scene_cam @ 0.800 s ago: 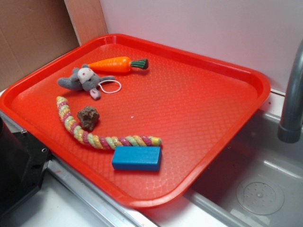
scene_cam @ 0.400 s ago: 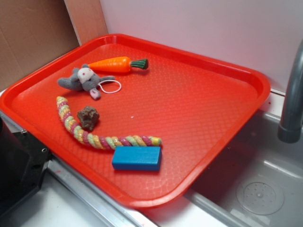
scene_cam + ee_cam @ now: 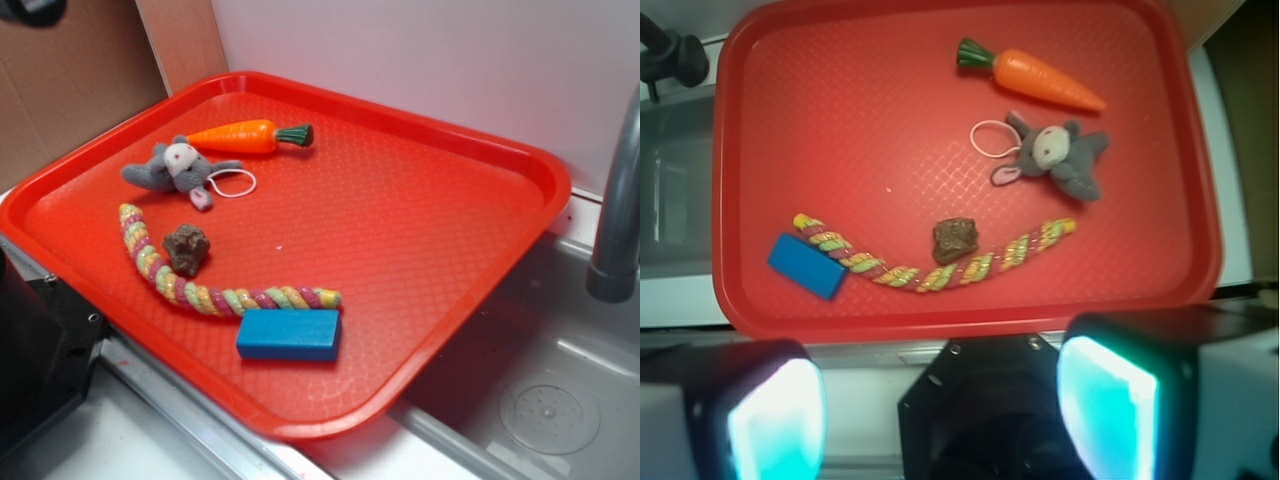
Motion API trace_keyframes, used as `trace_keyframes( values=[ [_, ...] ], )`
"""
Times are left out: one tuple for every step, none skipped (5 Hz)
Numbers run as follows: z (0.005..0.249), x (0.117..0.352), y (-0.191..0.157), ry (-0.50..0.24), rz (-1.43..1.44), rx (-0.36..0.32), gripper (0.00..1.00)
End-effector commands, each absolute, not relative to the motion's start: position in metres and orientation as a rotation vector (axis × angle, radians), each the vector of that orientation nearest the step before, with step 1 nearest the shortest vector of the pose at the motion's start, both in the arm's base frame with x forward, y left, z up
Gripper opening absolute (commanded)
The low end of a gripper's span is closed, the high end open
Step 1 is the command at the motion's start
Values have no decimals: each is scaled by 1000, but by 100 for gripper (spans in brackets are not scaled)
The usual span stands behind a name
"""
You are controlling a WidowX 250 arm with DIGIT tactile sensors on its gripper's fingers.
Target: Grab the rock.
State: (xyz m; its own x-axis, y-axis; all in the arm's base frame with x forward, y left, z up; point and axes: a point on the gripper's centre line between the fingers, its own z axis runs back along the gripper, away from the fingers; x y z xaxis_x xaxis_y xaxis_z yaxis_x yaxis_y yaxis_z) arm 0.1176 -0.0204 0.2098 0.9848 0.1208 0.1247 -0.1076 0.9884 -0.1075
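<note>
Well, my jaws hang apart, high above the tray [image 3: 730, 150]. Rock [image 3: 955, 240] touches the rope [image 3: 930, 275]; I might snag both.

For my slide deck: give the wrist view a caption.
Open gripper high above red plastic tray; small dark brown rock sits against multicoloured braided rope.

Rock [image 3: 186, 249] [image 3: 955, 240] hugged by rope toy [image 3: 200, 285] [image 3: 940, 262] on one side. Open above and toward wide bare tray [image 3: 420, 230] [image 3: 840, 120] middle. Mouse [image 3: 175, 170] [image 3: 1055, 158], carrot [image 3: 245, 135] [image 3: 1040, 78], blue block [image 3: 289, 335] [image 3: 807, 266] farther off.
</note>
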Motion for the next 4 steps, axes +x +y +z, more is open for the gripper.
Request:
trace_keyframes(
  values=[
    [160,131,-28,-149,217,-87,100],
    [126,138,-33,-137,217,-89,100],
    [95,148,-27,-125,231,-40,100],
    [73,157,-23,-106,250,-11,100]
  ],
)
